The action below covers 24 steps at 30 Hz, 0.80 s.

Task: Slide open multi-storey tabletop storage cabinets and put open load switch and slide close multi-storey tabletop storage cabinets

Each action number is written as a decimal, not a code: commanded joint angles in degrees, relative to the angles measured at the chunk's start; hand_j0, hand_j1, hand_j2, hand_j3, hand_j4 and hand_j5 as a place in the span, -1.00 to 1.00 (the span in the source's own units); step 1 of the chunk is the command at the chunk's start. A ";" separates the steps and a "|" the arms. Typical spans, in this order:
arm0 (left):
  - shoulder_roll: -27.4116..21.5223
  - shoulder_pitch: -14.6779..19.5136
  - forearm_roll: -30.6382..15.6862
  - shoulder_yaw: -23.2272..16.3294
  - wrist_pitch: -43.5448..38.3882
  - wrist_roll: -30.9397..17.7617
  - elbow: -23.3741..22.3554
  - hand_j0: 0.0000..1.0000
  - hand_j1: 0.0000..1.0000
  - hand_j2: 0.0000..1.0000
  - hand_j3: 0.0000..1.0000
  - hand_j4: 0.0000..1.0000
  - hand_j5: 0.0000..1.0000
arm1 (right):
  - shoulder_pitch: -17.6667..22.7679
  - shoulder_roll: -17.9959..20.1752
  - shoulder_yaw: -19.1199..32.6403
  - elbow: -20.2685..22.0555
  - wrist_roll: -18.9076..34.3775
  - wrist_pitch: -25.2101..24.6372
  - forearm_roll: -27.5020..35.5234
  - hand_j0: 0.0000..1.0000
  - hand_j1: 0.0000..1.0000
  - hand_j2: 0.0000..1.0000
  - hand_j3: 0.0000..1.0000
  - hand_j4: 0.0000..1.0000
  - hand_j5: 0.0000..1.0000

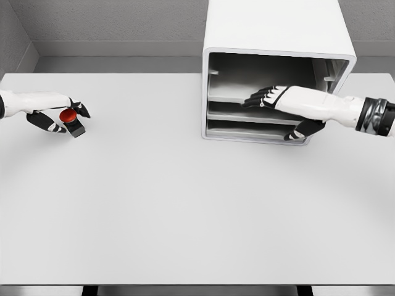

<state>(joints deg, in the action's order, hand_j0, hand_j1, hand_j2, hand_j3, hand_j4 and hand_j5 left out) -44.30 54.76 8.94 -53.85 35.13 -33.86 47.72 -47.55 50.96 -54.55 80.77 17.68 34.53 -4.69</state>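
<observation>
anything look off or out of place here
Nothing is spilled or damaged. The storage cabinet stands square on the table. The left hand is open around the red-topped switch, and the right hand reaches into the cabinet front.

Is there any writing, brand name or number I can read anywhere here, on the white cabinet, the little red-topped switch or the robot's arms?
None: no readable text shows anywhere.
Cabinet: plain white shell, no label.
Switch at the left hand: red top, dark body, no marking visible; too small to tell more.
Right hand and table: unmarked.
</observation>
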 commanded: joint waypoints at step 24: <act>0.45 2.46 -0.94 0.33 -0.13 -0.07 0.53 -0.15 -0.15 -0.15 -0.15 -0.15 -0.15 | 7.12 6.61 5.77 8.88 0.16 0.47 0.21 1.00 1.00 1.00 1.00 1.00 1.00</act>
<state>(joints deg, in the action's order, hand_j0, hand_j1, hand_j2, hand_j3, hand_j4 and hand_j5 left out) -43.89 57.31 8.40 -53.65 35.12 -33.92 48.03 -40.34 57.35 -48.99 89.56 17.90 35.10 -4.91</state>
